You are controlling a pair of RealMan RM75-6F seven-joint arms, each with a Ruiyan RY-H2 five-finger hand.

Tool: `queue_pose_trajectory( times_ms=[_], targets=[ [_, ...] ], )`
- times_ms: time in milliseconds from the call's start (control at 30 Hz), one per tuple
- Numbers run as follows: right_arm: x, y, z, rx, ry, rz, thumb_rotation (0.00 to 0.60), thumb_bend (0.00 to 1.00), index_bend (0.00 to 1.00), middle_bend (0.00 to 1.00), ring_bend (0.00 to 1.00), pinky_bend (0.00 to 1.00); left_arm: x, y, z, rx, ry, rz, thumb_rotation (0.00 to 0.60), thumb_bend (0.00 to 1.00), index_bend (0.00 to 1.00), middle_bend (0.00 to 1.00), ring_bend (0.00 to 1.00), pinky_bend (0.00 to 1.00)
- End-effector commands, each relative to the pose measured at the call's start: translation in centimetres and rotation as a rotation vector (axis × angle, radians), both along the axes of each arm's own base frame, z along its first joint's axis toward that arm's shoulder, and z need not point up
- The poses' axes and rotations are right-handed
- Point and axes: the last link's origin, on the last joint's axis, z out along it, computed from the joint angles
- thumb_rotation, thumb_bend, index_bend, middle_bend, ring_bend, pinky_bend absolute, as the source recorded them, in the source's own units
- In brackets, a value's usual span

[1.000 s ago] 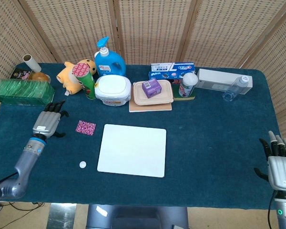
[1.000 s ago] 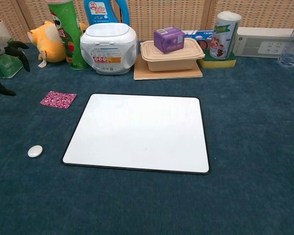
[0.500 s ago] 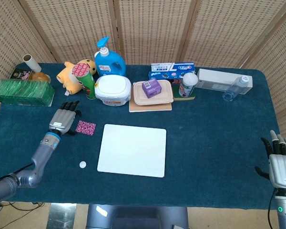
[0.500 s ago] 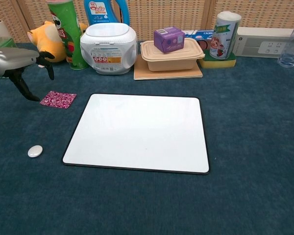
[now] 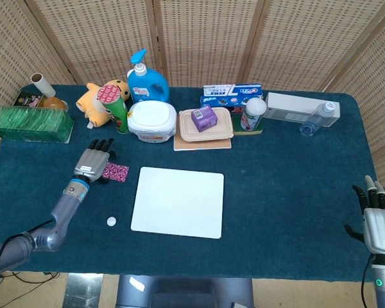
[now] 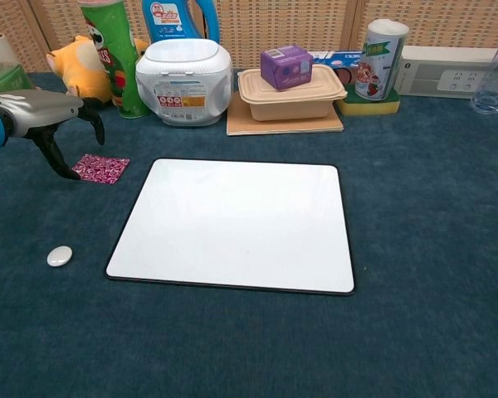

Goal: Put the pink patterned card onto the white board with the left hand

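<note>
The pink patterned card (image 5: 117, 172) (image 6: 102, 167) lies flat on the blue cloth, a little left of the white board (image 5: 178, 201) (image 6: 236, 224). My left hand (image 5: 94, 162) (image 6: 43, 113) hovers over the card's left edge with its fingers apart and pointing mostly forward; the thumb tip reaches the cloth beside the card. Nothing is held in it. My right hand (image 5: 378, 217) rests open at the table's front right corner, far from the board, and only the head view shows it.
A small white pebble (image 5: 111, 221) (image 6: 59, 255) lies in front of the card. Behind stand a green chips can (image 5: 115, 108), a plush toy (image 5: 97, 101), a white tub (image 5: 152, 120), a lunch box (image 5: 206, 125) with a purple carton, a detergent bottle (image 5: 145, 80) and a green box (image 5: 31, 123).
My left hand has moved right and forward, from beside the green box to just over the card's left edge. The card, the board and my right hand have stayed put.
</note>
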Motion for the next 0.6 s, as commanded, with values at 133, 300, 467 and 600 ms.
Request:
queue_pose_trajectory(
  times_ms=[133,300,467,600],
  targets=[
    [-0.1,-0.1,0.1,0.0,-0.007,-0.002,0.6,0.03,0.15,0.0,0.0,0.0,0.1,0.0,-0.6,-0.012,0.013,0.003,0.6,0.13,0.33,0.0,0.0,0.02],
    [-0.1,-0.1,0.2,-0.001,-0.01,-0.003,0.6,0.03,0.15,0.0,0.0,0.0,0.2,0.2,-1.0,-0.014,0.013,0.012,0.6,0.13,0.33,0.0,0.0,0.02],
    [-0.1,-0.1,0.3,-0.004,-0.012,-0.003,0.6,0.03,0.15,0.0,0.0,0.0,0.1,0.4,-1.2,-0.013,0.007,0.021,0.6,0.13,0.33,0.0,0.0,0.02],
    [0.0,-0.1,0.3,-0.003,-0.015,-0.001,0.6,0.03,0.15,0.0,0.0,0.0,0.2,0.3,-1.3,-0.022,0.012,0.02,0.6,0.13,0.33,0.0,0.0,0.02]
  ],
)
